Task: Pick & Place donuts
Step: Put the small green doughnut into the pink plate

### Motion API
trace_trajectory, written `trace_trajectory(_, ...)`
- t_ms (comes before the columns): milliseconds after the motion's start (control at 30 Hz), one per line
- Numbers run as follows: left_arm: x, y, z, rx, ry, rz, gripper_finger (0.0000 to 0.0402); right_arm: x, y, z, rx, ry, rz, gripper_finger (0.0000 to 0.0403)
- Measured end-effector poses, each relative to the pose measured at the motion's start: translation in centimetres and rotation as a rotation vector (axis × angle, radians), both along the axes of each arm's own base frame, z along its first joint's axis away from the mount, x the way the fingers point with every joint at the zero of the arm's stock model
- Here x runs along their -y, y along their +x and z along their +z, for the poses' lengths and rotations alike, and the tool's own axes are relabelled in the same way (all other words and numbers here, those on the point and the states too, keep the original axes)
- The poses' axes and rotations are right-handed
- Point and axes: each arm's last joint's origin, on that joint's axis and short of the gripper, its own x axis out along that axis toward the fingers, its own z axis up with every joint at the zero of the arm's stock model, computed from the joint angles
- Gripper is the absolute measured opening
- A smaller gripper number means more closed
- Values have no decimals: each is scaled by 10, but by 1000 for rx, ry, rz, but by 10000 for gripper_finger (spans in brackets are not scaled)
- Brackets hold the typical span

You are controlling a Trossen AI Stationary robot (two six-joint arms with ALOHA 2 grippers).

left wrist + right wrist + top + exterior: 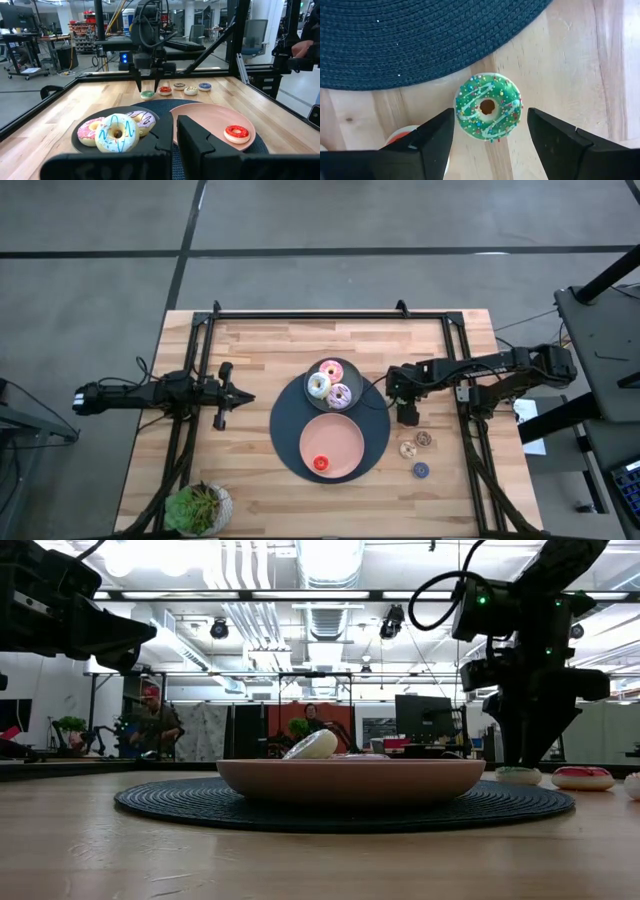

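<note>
Wooden table, right end effector spread above green donut

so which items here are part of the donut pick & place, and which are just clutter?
In play:
- green sprinkled toy donut, between the open jaws of the right gripper
- red frosted donut on the pink round plate
- pink, white and lilac frosted donuts on the dark grey plate
- small loose donuts on the wood table

Lying about:
- potted green plant
- idle left gripper
</note>
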Motion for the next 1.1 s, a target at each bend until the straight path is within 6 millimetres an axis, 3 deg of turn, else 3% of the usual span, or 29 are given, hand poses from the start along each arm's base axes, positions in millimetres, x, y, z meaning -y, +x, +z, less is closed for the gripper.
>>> trace_trajectory(233, 0, 0, 0, 0, 0, 0, 0, 0, 0, 0, 1, -1, 5, 254)
trace_trajectory(700, 0, 0, 0, 1, 0, 1, 0, -1, 3, -1, 13, -9, 19, 320)
trace_trajectory(1100, 0, 0, 0, 0, 0, 0, 0, 1, 9, -15, -37, -49, 24, 311)
